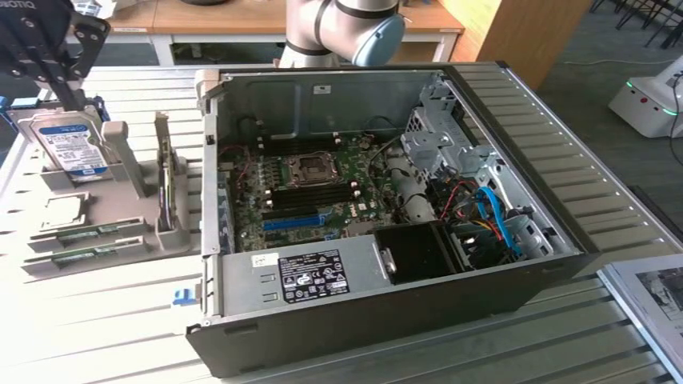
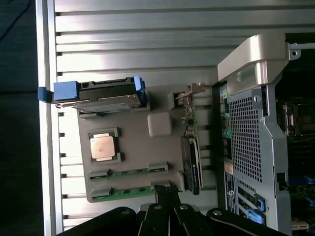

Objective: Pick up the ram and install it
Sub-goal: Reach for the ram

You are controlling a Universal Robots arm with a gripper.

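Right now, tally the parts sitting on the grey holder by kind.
Hard drive: 1
Processor chip: 1
Ram sticks: 2
Expansion card: 1
Total: 5

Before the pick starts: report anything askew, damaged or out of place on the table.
Nothing stands out. Both ram sticks lie flat in slots of the gray holder, and the hard drive stands in its cradle.

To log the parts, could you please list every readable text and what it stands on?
"OTIQ", cut off at the picture's edge: on the gripper body.
Too small to read: the power supply label and the hard drive label.
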